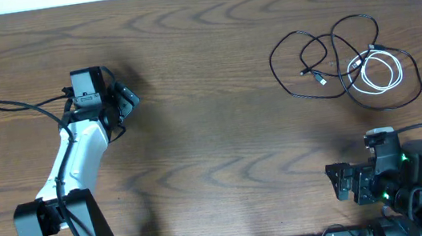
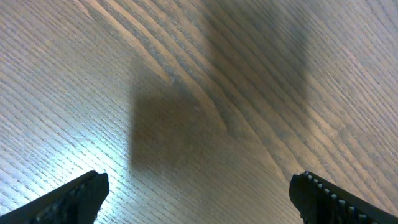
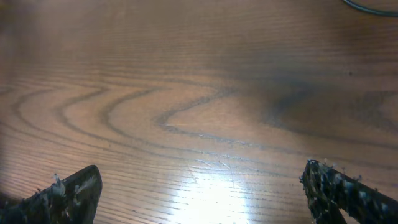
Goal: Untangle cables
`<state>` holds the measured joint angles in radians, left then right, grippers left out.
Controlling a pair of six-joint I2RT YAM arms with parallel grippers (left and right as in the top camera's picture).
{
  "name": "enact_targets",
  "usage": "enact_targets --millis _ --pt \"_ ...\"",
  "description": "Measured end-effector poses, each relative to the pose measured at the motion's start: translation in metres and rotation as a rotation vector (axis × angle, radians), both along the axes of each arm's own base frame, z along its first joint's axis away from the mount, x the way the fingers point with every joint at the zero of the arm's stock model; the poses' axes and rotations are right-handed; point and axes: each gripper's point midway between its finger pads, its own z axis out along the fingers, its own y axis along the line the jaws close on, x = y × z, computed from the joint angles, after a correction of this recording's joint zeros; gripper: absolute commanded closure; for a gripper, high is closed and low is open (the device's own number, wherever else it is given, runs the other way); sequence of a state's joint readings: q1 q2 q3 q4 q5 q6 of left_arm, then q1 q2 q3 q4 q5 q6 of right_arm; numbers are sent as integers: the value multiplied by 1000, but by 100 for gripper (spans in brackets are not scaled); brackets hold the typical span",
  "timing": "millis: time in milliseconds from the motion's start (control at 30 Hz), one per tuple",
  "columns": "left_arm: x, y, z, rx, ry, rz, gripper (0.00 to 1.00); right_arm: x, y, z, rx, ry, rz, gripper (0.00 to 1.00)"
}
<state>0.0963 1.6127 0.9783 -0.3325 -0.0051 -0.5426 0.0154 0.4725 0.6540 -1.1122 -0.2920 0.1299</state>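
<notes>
Overhead only: black cable (image 1: 273, 62) and white cable (image 1: 366, 76) overlapping, far-right area of table (image 1: 213, 69), well apart from left arm, just beyond right arm. Wrist views: wood only. Left gripper (image 2: 199, 193), right gripper (image 3: 199, 193) spread wide, holding nothing.

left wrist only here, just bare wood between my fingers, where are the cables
Observer: Both lie on the right side of the table, far from the left gripper. The black cable sprawls in loose loops.
Operator: white one separate
Observer: No. The white cable is a small coil that overlaps the right end of the black loops.
Operator: right arm on them
Observer: No. The right gripper sits open nearer the robot's base, apart from both cables and holding nothing.
</notes>
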Motion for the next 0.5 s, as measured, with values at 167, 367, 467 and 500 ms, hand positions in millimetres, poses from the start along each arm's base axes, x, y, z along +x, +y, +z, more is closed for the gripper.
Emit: enact_targets --millis 167,367,467,500 --pt "0 0 0 0 -1 0 2 -2 0 7 1 -66 0 1" --pt "0 0 0 -1 -1 0 2 30 1 22 9 -346 0 1" --pt "0 0 0 -1 0 -1 2 62 1 55 15 -617 -1 1" --pt "0 0 0 -1 0 -1 2 70 1 66 13 -703 1 1"
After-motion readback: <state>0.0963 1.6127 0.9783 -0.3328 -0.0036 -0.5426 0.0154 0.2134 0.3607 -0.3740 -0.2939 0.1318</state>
